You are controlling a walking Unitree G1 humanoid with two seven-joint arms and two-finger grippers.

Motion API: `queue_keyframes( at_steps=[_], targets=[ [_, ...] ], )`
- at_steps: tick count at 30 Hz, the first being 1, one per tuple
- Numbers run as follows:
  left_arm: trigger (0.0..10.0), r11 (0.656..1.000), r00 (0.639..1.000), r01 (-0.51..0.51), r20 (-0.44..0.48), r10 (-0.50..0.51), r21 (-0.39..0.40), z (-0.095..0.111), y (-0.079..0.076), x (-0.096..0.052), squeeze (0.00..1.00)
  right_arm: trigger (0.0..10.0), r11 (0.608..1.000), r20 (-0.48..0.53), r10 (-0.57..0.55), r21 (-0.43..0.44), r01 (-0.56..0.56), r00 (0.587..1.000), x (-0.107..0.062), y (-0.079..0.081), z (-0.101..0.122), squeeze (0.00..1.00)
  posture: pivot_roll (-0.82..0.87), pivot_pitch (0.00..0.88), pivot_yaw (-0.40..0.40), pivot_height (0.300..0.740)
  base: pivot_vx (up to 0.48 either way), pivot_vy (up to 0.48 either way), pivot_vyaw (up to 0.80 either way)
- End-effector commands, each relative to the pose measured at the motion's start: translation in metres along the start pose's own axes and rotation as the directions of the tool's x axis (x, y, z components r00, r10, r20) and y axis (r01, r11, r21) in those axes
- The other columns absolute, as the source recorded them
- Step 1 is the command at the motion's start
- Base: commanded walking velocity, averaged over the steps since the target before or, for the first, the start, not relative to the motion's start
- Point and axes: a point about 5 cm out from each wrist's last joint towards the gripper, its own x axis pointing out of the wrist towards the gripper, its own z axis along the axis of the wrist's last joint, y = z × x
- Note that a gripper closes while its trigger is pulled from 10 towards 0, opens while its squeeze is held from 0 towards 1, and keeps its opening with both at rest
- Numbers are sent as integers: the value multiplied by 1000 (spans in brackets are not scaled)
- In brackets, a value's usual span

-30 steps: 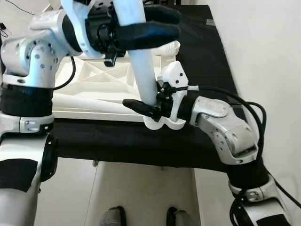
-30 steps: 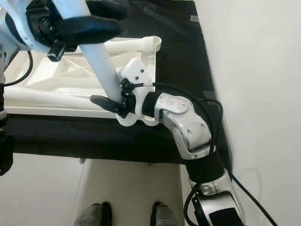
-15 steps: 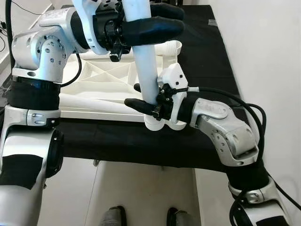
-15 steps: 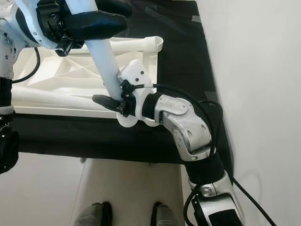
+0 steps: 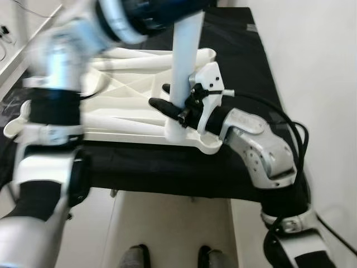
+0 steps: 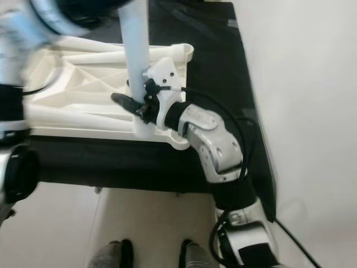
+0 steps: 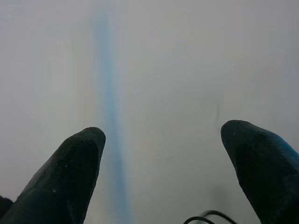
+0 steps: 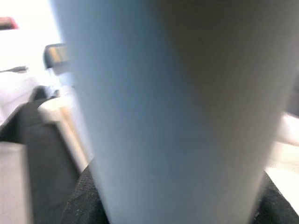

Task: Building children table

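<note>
two grippers: only the right one holds the white table leg (image 5: pixel 184 56), down low; the left is off it, as i see it from the head cameras.
feet: closest to me, the robot's two dark feet (image 5: pixel 167 258) show on pale floor (image 5: pixel 167 223) below the near edge of the black table (image 5: pixel 167 167).
black table: it runs away from me alongside a white wall (image 5: pixel 318 67) on the right.
right arm: silver, bent at the elbow, it reaches in from the lower right over the black table's near edge.
right gripper (image 5: pixel 167 100): at the bottom of the leg, its two black fingers (image 5: pixel 162 105) clamped around it from either side; in the right wrist view the leg (image 8: pixel 177 107) sits between the dark pads.
table leg: a white tube standing almost upright, its foot held just left of the near right corner of the white tabletop (image 5: pixel 122 106).
tabletop: upside down on the black table, ribbed underside facing up, with the leg held beside its corner.
spare legs: more white tubes (image 5: pixel 150 56) lie across the tabletop farther back.
left arm: blurred, coming in from the upper left.
left gripper (image 5: pixel 162 8): up near the top of the leg, dark and smeared by motion; it is not clamped on the leg. in the left wrist view its fingertips (image 7: pixel 65 177) stand apart against a blank pale surface.
</note>
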Motion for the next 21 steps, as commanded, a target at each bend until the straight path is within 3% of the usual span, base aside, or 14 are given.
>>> queue_keyframes(
  at_steps=[1, 3, 6, 8, 9, 11, 12, 14, 15, 16, 18, 19, 20, 21],
  targets=[
    [10000, 997, 999, 49, 19, -51, 57, 17, -12, 1, 1000, 0, 997, -11, -72, 20, 72, 997, -4, -11, -4, 0, 13, 203, -8, 740, 0, 0, 0],
    [10000, 994, 1000, 11, 5, -12, 112, 27, -20, -9, 1000, 0, 976, 39, -217, 28, 216, 975, -8, -29, 2, 0, 19, 212, -8, 740, 0, 0, 0],
    [10000, 991, 999, -32, 5, 31, 130, 34, -29, -16, 1000, 0, 951, 104, -308, 48, 305, 946, -12, -43, 10, 0, 22, 223, -5, 740, 0, 0, 0],
    [10000, 991, 999, -32, 5, 31, 130, 34, -29, -16, 1000, 0, 951, 104, -308, 48, 305, 946, -12, -43, 10, 0, 22, 223, -5, 740, 0, 0, 0],
    [10000, 994, 998, -53, -24, 55, 95, 21, -39, -21, 1000, 0, 958, 149, -286, 61, 280, 947, -16, -45, 17, 0, 19, 237, -5, 740, 0, 0, 0],
    [10000, 996, 997, -56, -40, 59, 69, 12, -43, -23, 1000, 0, 965, 172, -261, 62, 254, 950, -17, -45, 20, 0, 17, 241, -6, 740, 0, 0, 0],
    [10000, 998, 996, -63, -68, 64, 9, -5, -51, -26, 812, 0, 976, 205, -215, 69, 205, 955, -20, -43, 25, 0, 15, 250, -8, 740, 0, 0, 0],
    [10000, 997, 994, -69, -84, 66, -33, -15, -56, -28, 812, 0, 982, 228, -185, 72, 172, 956, -22, -42, 28, 0, 15, 250, -8, 740, 0, 0, 0],
    [10000, 993, 991, -84, -115, 74, -84, -34, -63, -32, 0, 0, 991, 247, -132, 71, 118, 960, -24, -39, 30, 0, 11, 262, -9, 740, 0, 0, 0],
    [10000, 993, 991, -84, -115, 74, -84, -34, -63, -32, 0, 0, 991, 247, -132, 71, 118, 960, -24, -39, 30, 0, 11, 262, -9, 740, 0, 0, 0],
    [10000, 978, 975, -112, -208, 75, -174, -78, -81, -36, 0, 0, 1000, 247, -21, 23, 16, 969, -29, -32, 30, 0, 6, 275, -11, 740, 0, 0, 0],
    [10000, 978, 975, -112, -208, 75, -174, -78, -81, -36, 0, 0, 1000, 247, -21, 23, 16, 969, -29, -32, 30, 0, 6, 275, -11, 740, 0, 0, 0],
    [10000, 973, 951, -145, -296, 87, -180, -100, -90, -42, 0, 7176, 999, 229, 34, -16, -31, 973, -31, -28, 28, 0, 7, 286, -11, 740, 0, 0, 0],
    [10000, 973, 951, -145, -296, 87, -180, -100, -90, -42, 0, 7176, 999, 229, 34, -16, -31, 973, -31, -28, 28, 0, 7, 286, -11, 740, 0, 0, 0]
  ],
)
